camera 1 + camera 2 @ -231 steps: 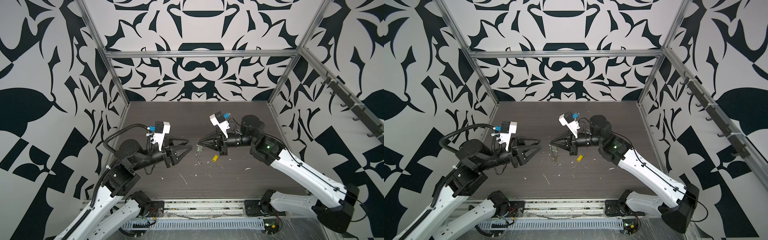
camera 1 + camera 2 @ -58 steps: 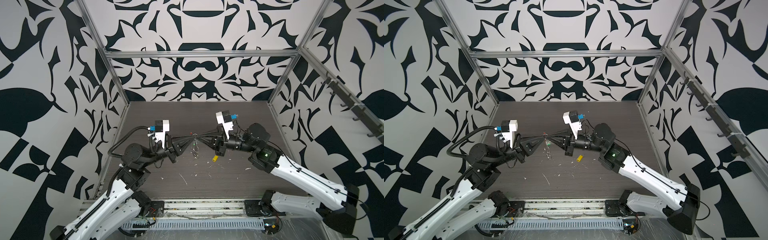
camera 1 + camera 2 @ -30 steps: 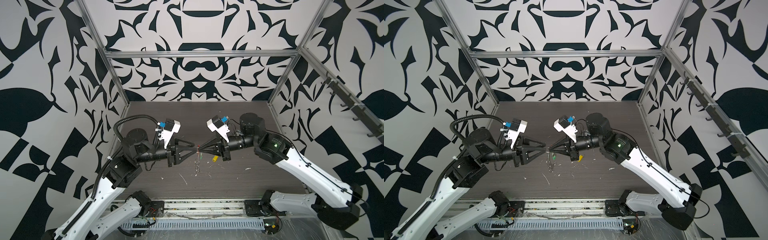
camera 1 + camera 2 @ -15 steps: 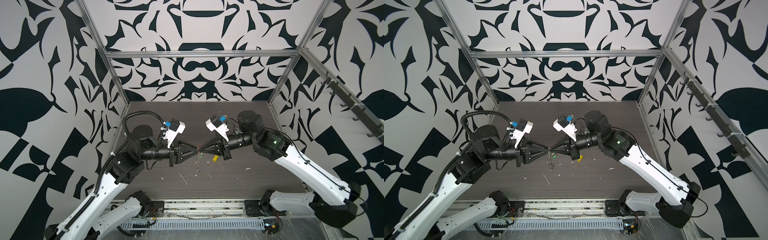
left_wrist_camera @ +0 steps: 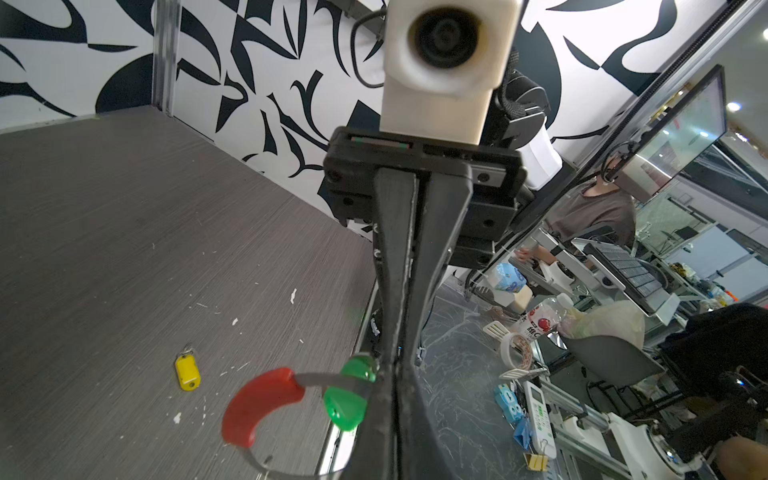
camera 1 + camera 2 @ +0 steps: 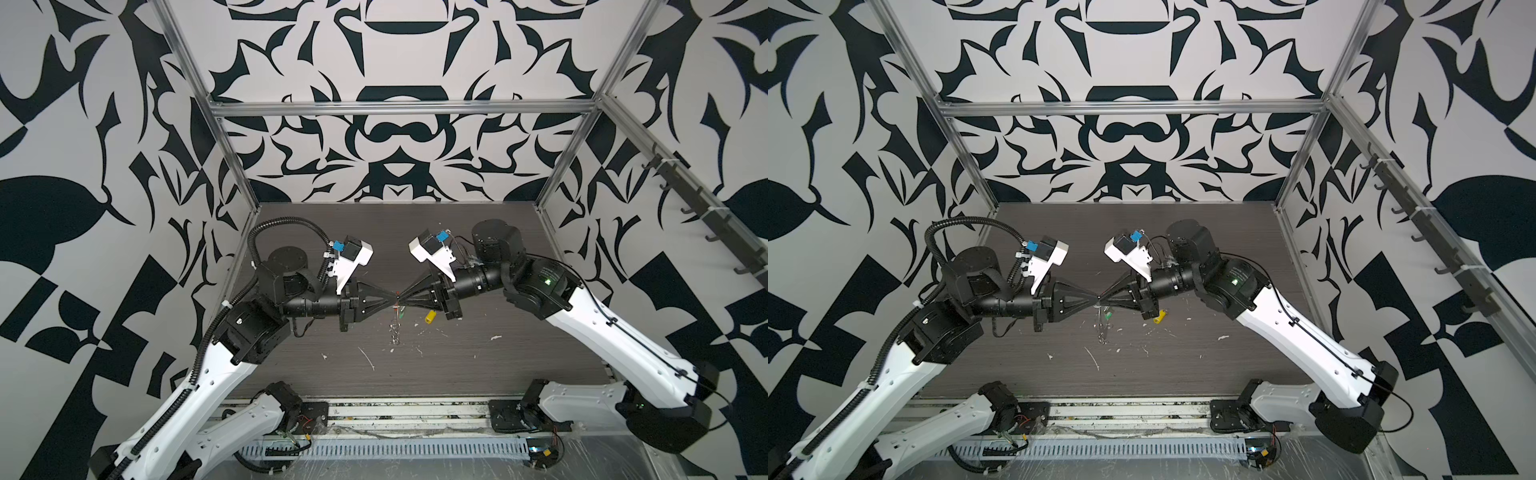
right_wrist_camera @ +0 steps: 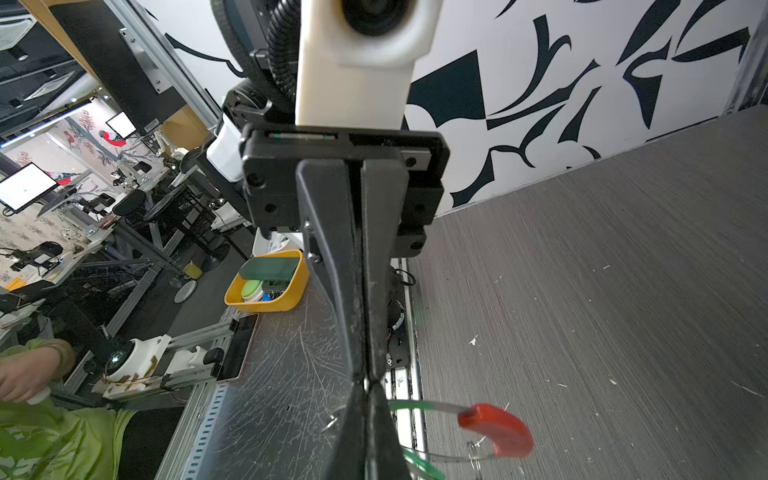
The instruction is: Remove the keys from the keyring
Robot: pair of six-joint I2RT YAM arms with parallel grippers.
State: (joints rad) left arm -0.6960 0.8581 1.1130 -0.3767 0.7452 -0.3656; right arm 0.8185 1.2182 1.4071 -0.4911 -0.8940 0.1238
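Observation:
The keyring hangs above the middle of the table, a thin grey hoop [image 5: 316, 379] with a red sleeve [image 5: 257, 403] [image 7: 496, 430]. My left gripper [image 6: 392, 298] [image 6: 1096, 298] [image 5: 392, 390] and right gripper [image 6: 402, 296] [image 6: 1103, 296] [image 7: 365, 399] meet tip to tip there. Both are shut on the hoop's band [image 7: 428, 405]. The green key [image 5: 345, 409] [image 6: 401, 314] [image 6: 1108, 316] hangs on the hoop right beside the left jaws. The yellow key [image 6: 430, 317] [image 6: 1158, 319] [image 5: 188, 372] lies loose on the table under the right gripper. Small silver rings [image 6: 394, 332] dangle below the hoop.
White flecks and scraps [image 6: 368, 358] dot the dark table [image 6: 478, 374] in front of the grippers. Patterned walls with metal posts [image 6: 232, 158] close in the back and sides. A metal rail [image 6: 399, 409] runs along the front edge.
My left gripper has moved in to the right gripper's tip and closed its fingers on the hoop. The right gripper stays shut on the hoop in nearly the same place.

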